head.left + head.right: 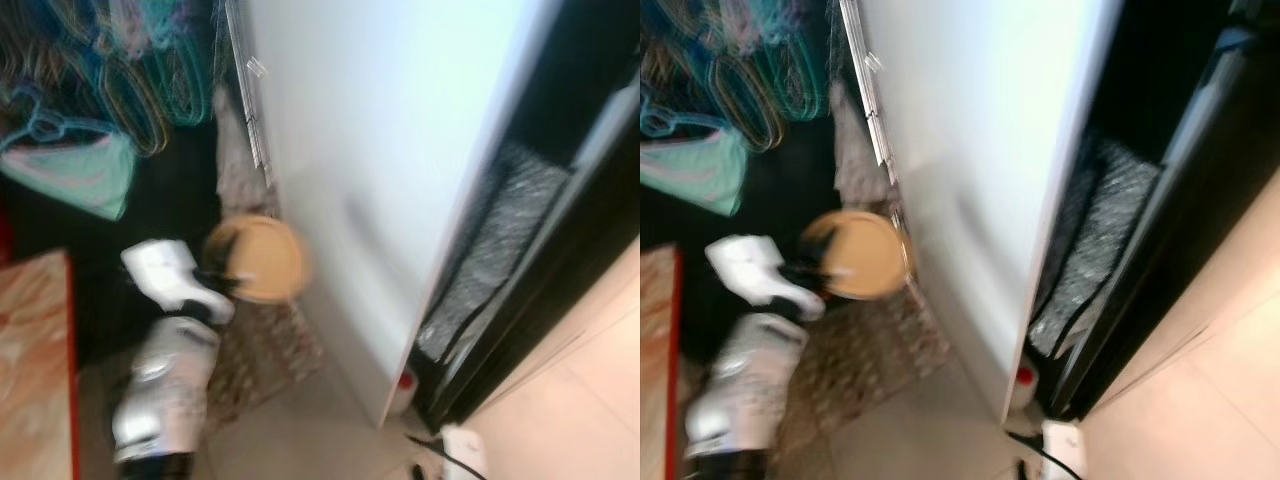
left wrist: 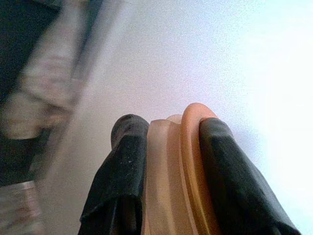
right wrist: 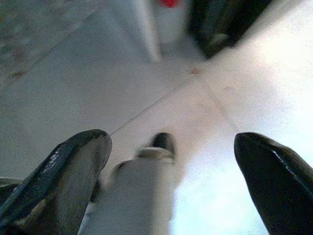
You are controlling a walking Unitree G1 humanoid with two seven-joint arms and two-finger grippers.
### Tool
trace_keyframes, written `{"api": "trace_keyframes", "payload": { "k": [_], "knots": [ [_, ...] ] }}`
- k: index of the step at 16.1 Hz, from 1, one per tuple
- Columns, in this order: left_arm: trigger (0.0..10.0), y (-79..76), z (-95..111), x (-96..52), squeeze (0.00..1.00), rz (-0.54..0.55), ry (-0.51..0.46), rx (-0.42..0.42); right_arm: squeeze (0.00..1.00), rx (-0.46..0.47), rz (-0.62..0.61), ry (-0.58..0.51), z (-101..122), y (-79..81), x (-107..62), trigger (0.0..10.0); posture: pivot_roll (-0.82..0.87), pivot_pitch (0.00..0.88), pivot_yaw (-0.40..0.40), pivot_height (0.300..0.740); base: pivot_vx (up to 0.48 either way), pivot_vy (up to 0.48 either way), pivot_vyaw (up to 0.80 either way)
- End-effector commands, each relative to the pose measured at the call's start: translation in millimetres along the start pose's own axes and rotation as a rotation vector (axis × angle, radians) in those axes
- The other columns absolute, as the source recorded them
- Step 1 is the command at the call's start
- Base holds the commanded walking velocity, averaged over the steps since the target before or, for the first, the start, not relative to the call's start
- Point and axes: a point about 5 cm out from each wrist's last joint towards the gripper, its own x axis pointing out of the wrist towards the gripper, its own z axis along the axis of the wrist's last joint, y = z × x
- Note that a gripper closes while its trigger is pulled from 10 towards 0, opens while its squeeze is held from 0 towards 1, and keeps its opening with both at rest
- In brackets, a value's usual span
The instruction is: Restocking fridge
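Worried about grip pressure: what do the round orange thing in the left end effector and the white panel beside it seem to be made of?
Round orange thing: probably translucent plastic, matte; light glows through its rim, pinched between the left end effector's fingers. White panel: smooth and plain, likely painted metal or laminate; blur leaves that open.

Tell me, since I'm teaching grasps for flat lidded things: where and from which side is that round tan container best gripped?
By its rim, edge-on. The round tan container is flat and disc-like, so two fingers can span its thickness but probably not its face. The left gripper already does this: one black finger on each flat side, the rim between them, beside the white fridge door.
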Motion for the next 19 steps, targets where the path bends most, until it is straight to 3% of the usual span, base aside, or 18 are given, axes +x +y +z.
{"api": "trace_keyframes", "payload": {
  "k": [1, 6, 9, 10, 11, 12, 13, 14, 17, 19],
  "knots": [
    [10.0, 12.4, 5.3, -2.7, 0.00, 0.037, -0.010, 0.038, 0.00, 0.023, 0.006, 0.004, -2.0, 5.6, 0.3, 10.0, -0.03, 0.000, 0.082, 0.740, 0.000, 0.000, -0.79],
    [10.0, 58.0, -21.5, -9.8, 0.00, 0.220, 0.136, 0.082, 0.00, 0.055, -0.011, 0.001, -3.5, 8.3, 0.3, 10.0, -0.07, 0.000, 0.102, 0.740, 0.000, 0.000, -0.79],
    [10.0, 109.0, -48.0, -35.4, 0.00, 0.424, 0.297, 0.147, 0.00, 0.057, -0.008, 0.008, -6.7, 10.0, 0.0, 10.0, -0.09, 0.000, 0.111, 0.740, 0.000, 0.000, -0.79],
    [10.0, 111.8, -49.5, -37.0, 0.00, 0.434, 0.308, 0.149, 0.00, 0.057, -0.008, 0.009, -7.0, 10.3, 0.0, 10.0, -0.09, 0.000, 0.112, 0.740, 0.000, 0.000, -0.79],
    [10.0, 123.9, -58.3, -44.2, 0.00, 0.483, 0.367, 0.182, 0.00, 0.063, -0.016, 0.008, -7.9, 10.8, -0.1, 10.0, -0.10, 0.000, 0.119, 0.740, 0.000, 0.000, -0.54],
    [10.0, 140.3, -74.3, -59.3, 0.00, 0.555, 0.483, 0.212, 0.00, 0.062, -0.028, 0.004, -8.7, 11.0, -0.3, 10.0, -0.11, 0.000, 0.126, 0.740, 0.000, 0.000, 0.00],
    [10.0, 146.9, -80.2, -67.7, 0.00, 0.588, 0.519, 0.210, 0.00, 0.071, -0.032, 0.000, -9.1, 11.3, -0.5, 10.0, -0.11, 0.000, 0.127, 0.740, 0.000, 0.000, 0.00],
    [10.0, 156.1, -92.4, -85.0, 0.00, 0.659, 0.592, 0.188, 0.00, 0.094, -0.037, -0.007, -9.5, 11.5, -0.6, 10.0, -0.11, 0.000, 0.125, 0.740, 0.000, 0.000, 0.00],
    [10.0, 163.6, -119.7, -128.1, 0.00, 0.732, 0.804, 0.221, 0.00, 0.092, -0.037, -0.014, -7.7, 10.8, -0.5, 10.0, -0.10, 0.000, 0.120, 0.740, 0.000, 0.000, 0.00],
    [10.0, 164.4, -133.4, -157.0, 0.00, 0.797, 0.856, 0.169, 0.00, 0.083, -0.042, -0.019, -5.3, 6.9, -0.4, 10.0, -0.11, 0.000, 0.106, 0.740, 0.000, 0.000, 0.00]
  ]
}}
